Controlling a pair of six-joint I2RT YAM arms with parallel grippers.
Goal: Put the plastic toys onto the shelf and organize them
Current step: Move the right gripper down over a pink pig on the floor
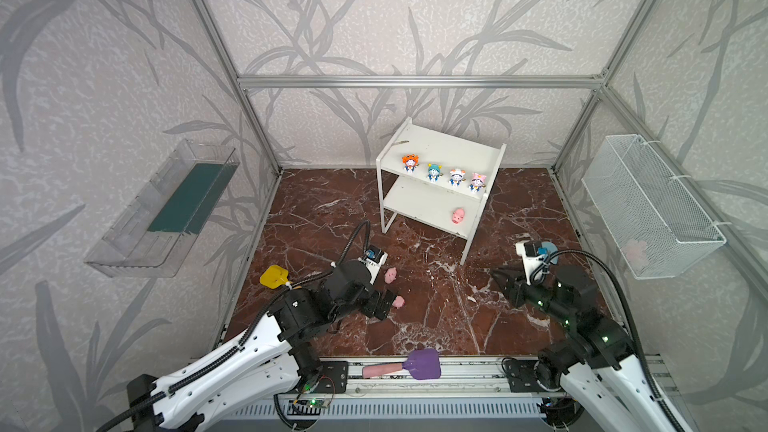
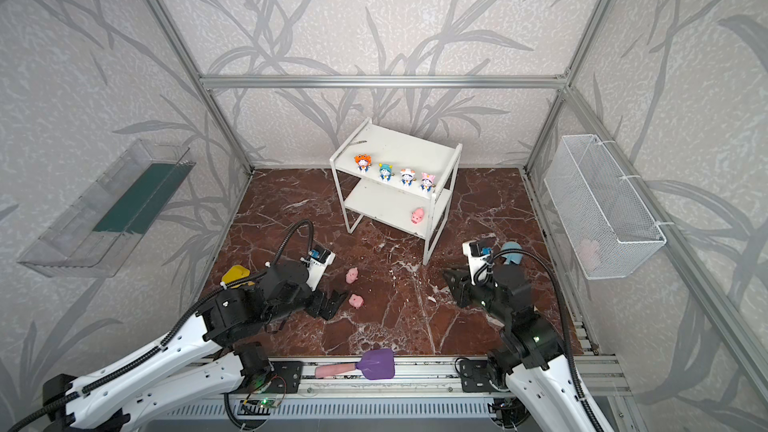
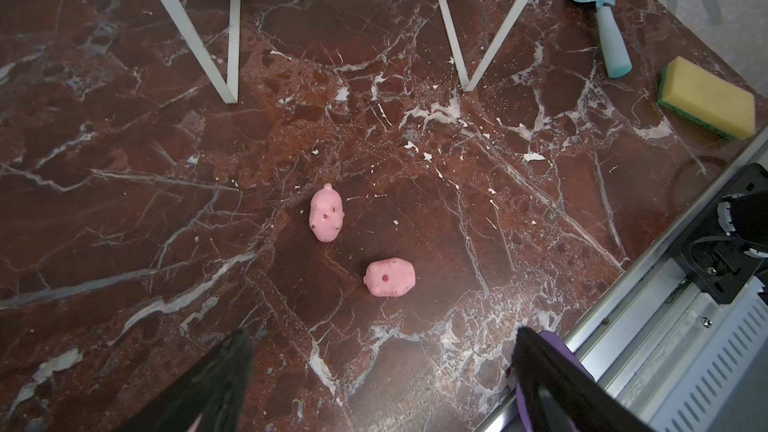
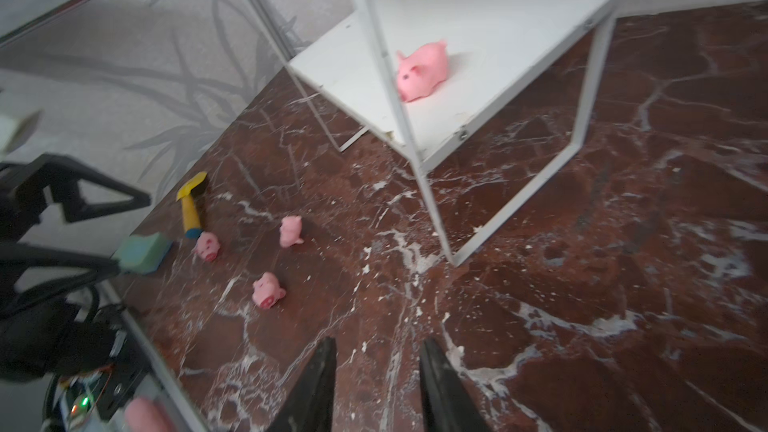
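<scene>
On the top board of the shelf (image 1: pixel 440 145), four little figurines (image 1: pixel 434 171) in a row, all standing up: orange hat, teal hat, white hat, pink hat. On the lower board of the shelf, one pink pig (image 1: pixel 458 215), close to the right side panel. Down on the floor in front of the shelf, well apart from it, two more pigs (image 1: pixel 391 275) (image 1: pixel 398 302), near each other but not touching. In the right wrist view, a third floor pig (image 4: pixel 206 245) farther from the shelf, just beside a green sponge (image 4: pixel 143 253) and the end of a yellow shovel (image 4: pixel 192 205). Left gripper (image 3: pixel 382 333) low in front of the shelf, close to the two pigs, jaws wide apart, holding nothing. Right gripper (image 4: pixel 379 342) out past the shelf's right front leg, jaws only a little apart, nothing between them. On the floor to the right of the shelf, a blue shovel (image 3: pixel 598 22), with a yellow sponge (image 3: pixel 706 97) near it.
</scene>
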